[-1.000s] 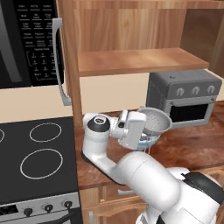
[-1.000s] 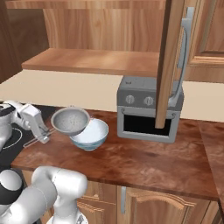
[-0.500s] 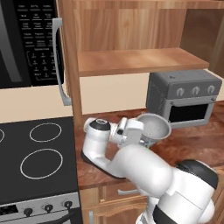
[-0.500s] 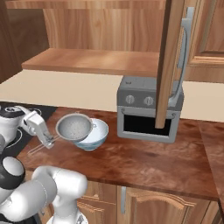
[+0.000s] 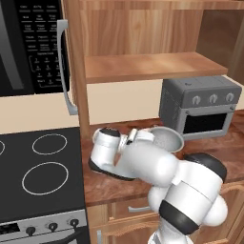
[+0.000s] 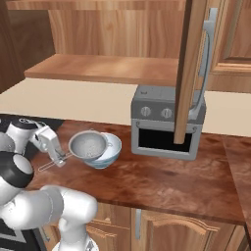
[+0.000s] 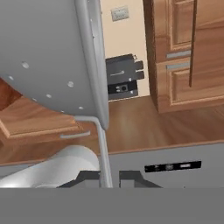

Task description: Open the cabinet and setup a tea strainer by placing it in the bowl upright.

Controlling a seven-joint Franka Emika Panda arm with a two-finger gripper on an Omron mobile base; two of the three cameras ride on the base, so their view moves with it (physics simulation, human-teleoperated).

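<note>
1. The cabinet (image 6: 122, 68): I read step one as done. Its doors stand open, one door edge hanging in front of the toaster oven (image 6: 164, 125), and the shelf looks bare.
2. The bowl (image 6: 105, 151) sits on the wooden counter (image 6: 162, 184) between the stove (image 5: 38, 176) and the toaster oven.
3. The tea strainer (image 6: 88, 145) is roughly upright, mesh basket over the bowl's near rim, thin handle running back to my gripper (image 6: 58, 158). I can't tell whether it touches the bowl.
4. The gripper is clamped tight on the handle; the hand view shows the wire running between the tips.
5. Left, as I judge it: move the strainer over the bowl, seat it in the bowl, release.
</note>
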